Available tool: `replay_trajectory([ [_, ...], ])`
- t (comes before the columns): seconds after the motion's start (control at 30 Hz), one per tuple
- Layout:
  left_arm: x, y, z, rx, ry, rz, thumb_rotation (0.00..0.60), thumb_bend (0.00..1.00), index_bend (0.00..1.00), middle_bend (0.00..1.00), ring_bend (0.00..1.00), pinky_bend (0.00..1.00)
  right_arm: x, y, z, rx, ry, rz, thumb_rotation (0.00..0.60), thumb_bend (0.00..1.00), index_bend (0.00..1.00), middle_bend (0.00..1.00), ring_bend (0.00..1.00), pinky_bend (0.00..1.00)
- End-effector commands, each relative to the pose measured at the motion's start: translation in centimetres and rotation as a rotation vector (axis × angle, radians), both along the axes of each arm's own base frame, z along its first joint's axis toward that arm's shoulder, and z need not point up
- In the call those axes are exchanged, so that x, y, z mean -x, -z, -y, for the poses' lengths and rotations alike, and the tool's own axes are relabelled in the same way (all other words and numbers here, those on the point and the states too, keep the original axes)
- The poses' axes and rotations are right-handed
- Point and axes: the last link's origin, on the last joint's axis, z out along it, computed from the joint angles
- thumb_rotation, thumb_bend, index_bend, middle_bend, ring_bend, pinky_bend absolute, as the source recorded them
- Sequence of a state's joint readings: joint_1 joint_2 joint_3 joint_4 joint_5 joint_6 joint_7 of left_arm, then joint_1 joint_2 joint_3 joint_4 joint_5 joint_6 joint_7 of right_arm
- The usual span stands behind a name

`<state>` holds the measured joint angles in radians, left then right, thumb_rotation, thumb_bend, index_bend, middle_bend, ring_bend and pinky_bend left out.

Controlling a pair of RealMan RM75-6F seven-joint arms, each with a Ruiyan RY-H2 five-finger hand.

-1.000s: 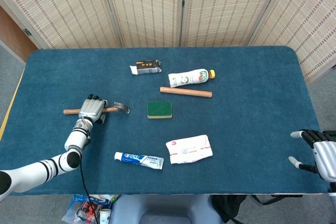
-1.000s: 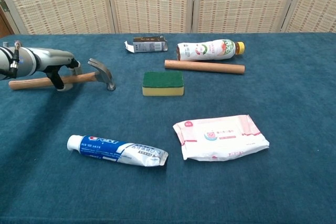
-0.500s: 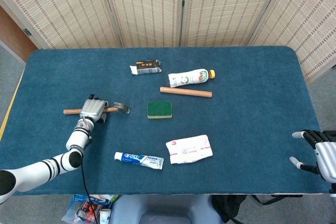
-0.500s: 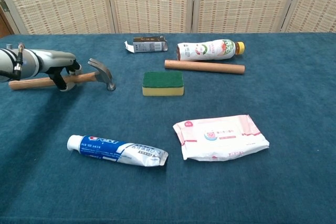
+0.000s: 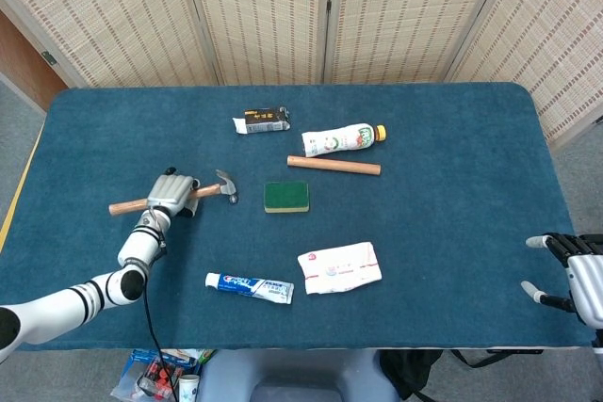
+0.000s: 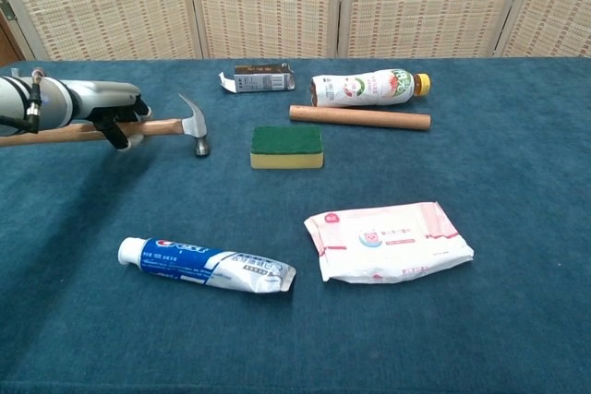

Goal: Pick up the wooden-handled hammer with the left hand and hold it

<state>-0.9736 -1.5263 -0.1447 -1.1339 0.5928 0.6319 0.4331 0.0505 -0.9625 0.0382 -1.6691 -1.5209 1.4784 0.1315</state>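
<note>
Over the blue table, left hand fingers wrap the hammer, hiding its mid-handle.

White segmented left arm, black joint bands, silver-grey hand.

Hammer — left of sponge

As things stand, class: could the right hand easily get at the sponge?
Probably not easily. The right hand sits at the table's near right edge, far from the sponge; bare cloth lies between, so nothing blocks it, only distance.
</note>
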Motion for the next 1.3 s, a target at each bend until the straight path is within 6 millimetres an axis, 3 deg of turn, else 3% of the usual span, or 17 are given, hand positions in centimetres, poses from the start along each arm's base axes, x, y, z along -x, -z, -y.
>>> replay_trajectory([
  [0.03, -0.8, -0.7, 0.0, 0.005, 0.017, 0.087, 0.600, 0.58, 0.66, 0.70, 0.59, 0.44, 0.0, 0.0, 0.0, 0.001, 0.000, 0.000, 0.600, 0.14, 0.34, 0.33, 0.27, 0.31],
  [0.17, -1.5, -1.3, 0.1, -0.020, 0.066, 0.170, 0.600, 0.58, 0.69, 0.72, 0.63, 0.58, -0.1, -0.1, -0.1, 0.003, 0.001, -0.002, 0.600, 0.14, 0.34, 0.33, 0.27, 0.31],
  [0.57, -3.4, -1.9, 0.7, -0.030, 0.226, 0.356, 0.600, 0.58, 0.71, 0.75, 0.68, 0.66, -0.5, 0.1, -0.2, -0.001, -0.002, -0.010, 0.600, 0.14, 0.34, 0.33, 0.27, 0.31],
  [0.97, -6.3, 0.8, 0.7, 0.029, 0.334, 0.372, 0.600, 0.58, 0.72, 0.76, 0.69, 0.66, -0.5, 0.1, -0.1, -0.006, 0.007, -0.015, 0.600, 0.14, 0.34, 0.33, 0.27, 0.31],
  [1.3, -6.5, 3.4, 0.0, 0.015, 0.365, 0.283, 0.600, 0.58, 0.72, 0.77, 0.69, 0.66, -0.2, 0.0, -0.1, -0.002, 0.018, -0.015, 0.600, 0.14, 0.34, 0.33, 0.27, 0.31],
])
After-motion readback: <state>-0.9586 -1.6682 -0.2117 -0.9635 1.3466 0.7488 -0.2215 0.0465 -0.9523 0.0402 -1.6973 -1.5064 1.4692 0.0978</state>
